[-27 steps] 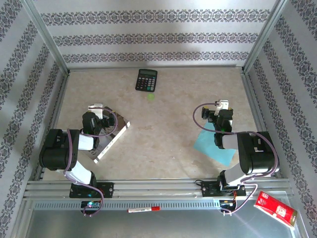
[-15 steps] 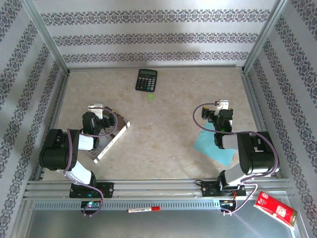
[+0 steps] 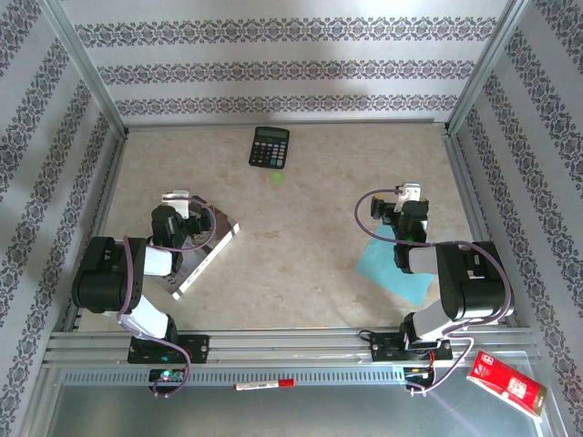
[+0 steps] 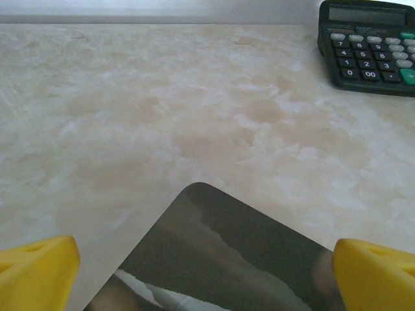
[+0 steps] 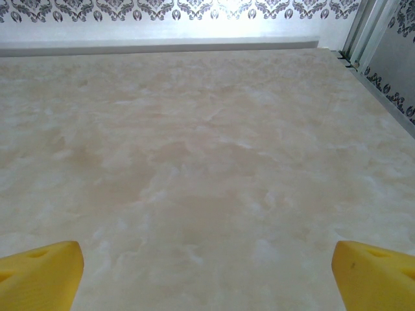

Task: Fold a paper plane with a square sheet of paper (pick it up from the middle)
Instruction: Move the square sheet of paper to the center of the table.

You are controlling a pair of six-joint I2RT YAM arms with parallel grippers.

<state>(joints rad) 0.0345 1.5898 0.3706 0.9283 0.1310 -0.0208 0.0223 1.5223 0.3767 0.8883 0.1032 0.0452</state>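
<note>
The square sheet of paper (image 3: 381, 268) is light cyan and lies flat on the table at the near right, its right part hidden under the right arm. My right gripper (image 3: 409, 192) hovers just beyond the sheet's far edge, open, with bare table between its yellow fingertips (image 5: 40, 275). My left gripper (image 3: 178, 197) is on the left side, open above a grey-white photo booklet (image 3: 208, 254). The booklet's rounded corner (image 4: 224, 256) lies between the left gripper's yellow fingertips (image 4: 375, 275), which hold nothing.
A black calculator (image 3: 270, 147) sits at the back centre, also seen as the calculator (image 4: 368, 44) at the upper right of the left wrist view. A small green spot (image 3: 277, 177) lies near it. Metal frame posts and patterned walls surround the table. A red packet (image 3: 506, 382) lies outside the frame.
</note>
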